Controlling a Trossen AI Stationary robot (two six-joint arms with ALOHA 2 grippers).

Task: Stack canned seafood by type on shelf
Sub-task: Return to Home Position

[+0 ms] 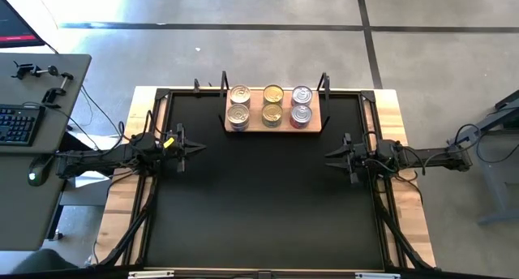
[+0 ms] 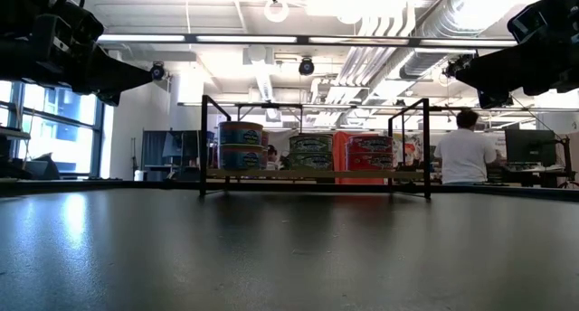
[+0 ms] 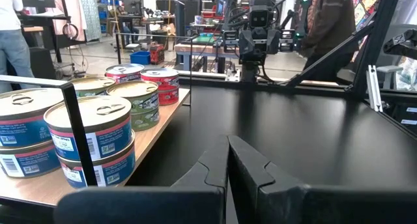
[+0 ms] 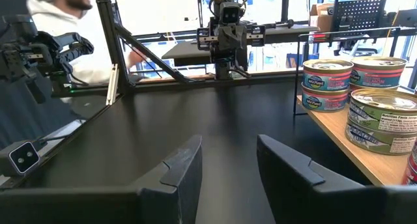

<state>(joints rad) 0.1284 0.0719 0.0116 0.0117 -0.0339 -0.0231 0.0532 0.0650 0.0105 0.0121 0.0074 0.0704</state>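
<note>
Tins [image 1: 272,113]: all on the shelf [image 1: 253,130], at the far middle of the mat [image 1: 259,206]; six lids seen from above, in two rows of three.
Sorting: silver lids in the left column [image 1: 238,114], gold in the middle [image 1: 273,93], bluish-purple on the right [image 1: 301,114]; one type per column.
Stacking: two high in the low view, with blue labels [image 2: 240,145] on the left, green [image 2: 310,155] in the middle, red [image 2: 371,155] on the right; back row hidden there behind the front one.
Done: stacking by type, judging by the shelf; no tin loose on the mat.
Left: likely nothing beyond parking the arms.
Left gripper [image 1: 193,146]: at the mat's left edge, well apart from the shelf, pointing inward; fingers [image 3: 251,165] together, holding nothing.
Right gripper [image 1: 331,156]: at the mat's right edge, facing the left one across the mat; fingers [image 4: 186,162] apart, holding nothing.
Around: wooden table [image 1: 405,222] under the mat; keyboard [image 1: 16,125] on a desk off to the left; a person [image 2: 466,153] at a screen in the room beyond.
In the way: nothing between the grippers; shelf posts [image 2: 204,144] close to the outer stacks, a snag risk only for further reaching in.
</note>
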